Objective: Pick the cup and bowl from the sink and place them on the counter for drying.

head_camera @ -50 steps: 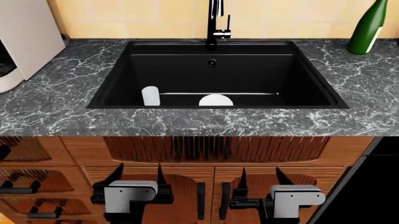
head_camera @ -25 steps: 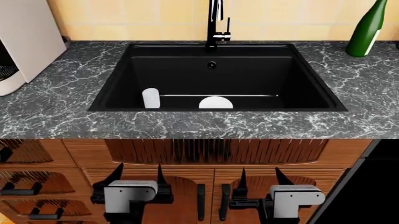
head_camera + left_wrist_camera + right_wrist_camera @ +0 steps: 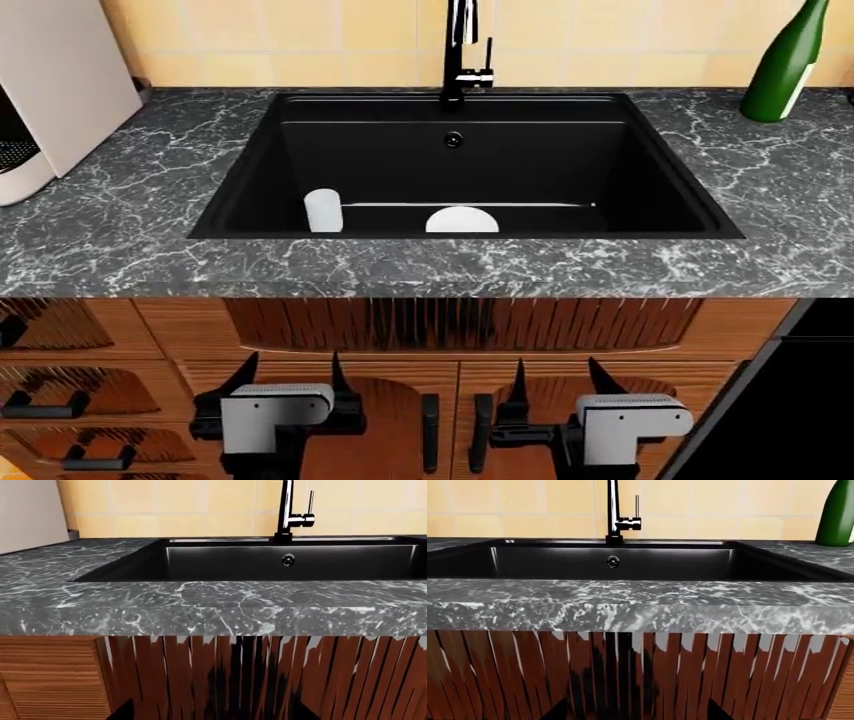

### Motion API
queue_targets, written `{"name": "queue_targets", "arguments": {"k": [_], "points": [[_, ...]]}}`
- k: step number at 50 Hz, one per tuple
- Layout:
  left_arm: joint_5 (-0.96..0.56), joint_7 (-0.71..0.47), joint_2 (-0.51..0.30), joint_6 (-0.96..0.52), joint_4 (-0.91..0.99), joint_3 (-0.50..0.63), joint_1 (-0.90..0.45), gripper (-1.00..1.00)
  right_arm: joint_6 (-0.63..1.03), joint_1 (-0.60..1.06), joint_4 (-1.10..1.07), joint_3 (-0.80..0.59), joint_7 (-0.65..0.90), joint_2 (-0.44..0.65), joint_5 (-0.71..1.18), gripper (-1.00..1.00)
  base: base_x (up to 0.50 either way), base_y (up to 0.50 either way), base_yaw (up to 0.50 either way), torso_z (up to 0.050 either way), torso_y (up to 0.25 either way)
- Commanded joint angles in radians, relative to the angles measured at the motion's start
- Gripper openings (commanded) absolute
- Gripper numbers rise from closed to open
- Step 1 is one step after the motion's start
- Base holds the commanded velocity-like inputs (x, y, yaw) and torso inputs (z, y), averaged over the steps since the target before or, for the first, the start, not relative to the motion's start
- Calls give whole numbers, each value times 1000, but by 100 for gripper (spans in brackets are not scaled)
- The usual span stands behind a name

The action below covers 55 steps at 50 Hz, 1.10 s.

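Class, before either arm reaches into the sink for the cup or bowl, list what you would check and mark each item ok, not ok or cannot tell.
1. Cup in the sink, upright: ok.
2. Bowl in the sink, apart from the cup: ok; near rim hides its lower part.
3. Left pincer open and empty: ok.
4. Right pincer open and empty: ok.
5. Pincers above the counter: not ok; both hang below its edge, before the cabinet doors.
6. Bare counter for drying: ok, left of the sink.

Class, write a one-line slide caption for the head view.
White cup and bowl in black sink; both grippers low, open.
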Motion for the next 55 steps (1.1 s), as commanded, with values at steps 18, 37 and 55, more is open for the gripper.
{"name": "queue_targets", "arguments": {"k": [18,37,55], "points": [[-191,-21,-71,-897,585,-99,-429,100,967,417,-684,199,-3,147,260,100,0,0,0,0,0],[-236,48,-81,-1158,41,-58,-1161,100,1283,1212,-153,110,-57,202,306,100,0,0,0,0,0],[-227,45,-41,-1106,-248,-57,-1329,100,1179,1249,40,82,-71,193,275,100,0,0,0,0,0]]}}
